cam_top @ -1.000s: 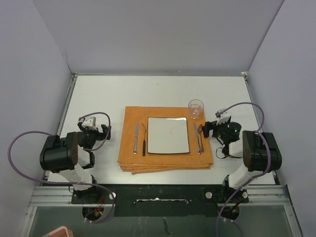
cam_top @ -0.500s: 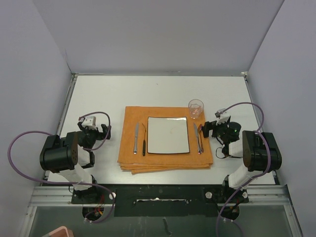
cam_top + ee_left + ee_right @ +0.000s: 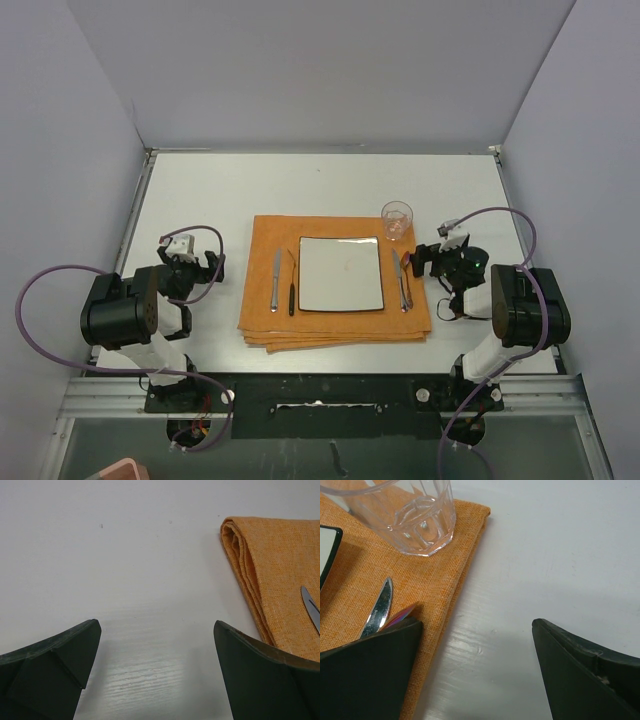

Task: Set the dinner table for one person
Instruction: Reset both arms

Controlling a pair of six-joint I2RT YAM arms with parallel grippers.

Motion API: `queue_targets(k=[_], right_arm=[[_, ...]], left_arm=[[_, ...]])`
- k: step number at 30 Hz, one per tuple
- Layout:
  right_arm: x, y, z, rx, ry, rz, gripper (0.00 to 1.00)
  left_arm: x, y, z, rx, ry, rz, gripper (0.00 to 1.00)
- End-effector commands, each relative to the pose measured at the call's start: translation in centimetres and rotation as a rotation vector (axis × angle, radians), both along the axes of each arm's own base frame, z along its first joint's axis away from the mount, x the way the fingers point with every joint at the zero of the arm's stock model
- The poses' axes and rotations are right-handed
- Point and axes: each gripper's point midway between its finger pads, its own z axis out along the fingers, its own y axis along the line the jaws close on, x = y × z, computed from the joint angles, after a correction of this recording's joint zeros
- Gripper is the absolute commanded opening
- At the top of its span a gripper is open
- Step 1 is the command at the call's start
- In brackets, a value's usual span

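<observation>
Place looks laid, both arms empty

The surface (image 3: 320, 185) spans the whole enclosure. At its middle an orange cloth (image 3: 260, 305) carries the plate (image 3: 341, 273), with cutlery (image 3: 275, 278) on both sides and a glass (image 3: 396, 220) at the far right, within a diner's reach. The left end effector (image 3: 155, 625) and right end effector (image 3: 477, 622) flank the cloth, fingers wide apart, holding nothing

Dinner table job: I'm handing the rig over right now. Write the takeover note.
Left pincer: open, empty, low over the dinner table, left of the orange cloth.
Right pincer: open, empty, at the cloth's right edge near the glass.
Layout: the square plate is centred on the cloth, with cutlery on both sides and the glass at the plate's far right corner.
Done: the setting looks complete.
Left: probably nothing; check alignment only.
</observation>
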Motion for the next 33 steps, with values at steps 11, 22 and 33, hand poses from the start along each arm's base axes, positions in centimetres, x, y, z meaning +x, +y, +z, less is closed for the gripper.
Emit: queue_targets(k=[11,22,33], right_arm=[[1.5,-4.1,2.3,-0.054,-0.095,-0.314,0.98],[1.5,-4.2,2.4,-0.059,-0.099,-0.324,0.98],[1.5,-4.2,2.4,-0.060,-0.099,-0.326,0.98]], left_arm=[[1.4,0.5,1.9,0.010,-0.058,0.007,0.98],[1.4,0.5,1.9,0.010,-0.056,0.011,0.98],[1.5,0.6,1.8,0.013,-0.047,0.020,0.98]])
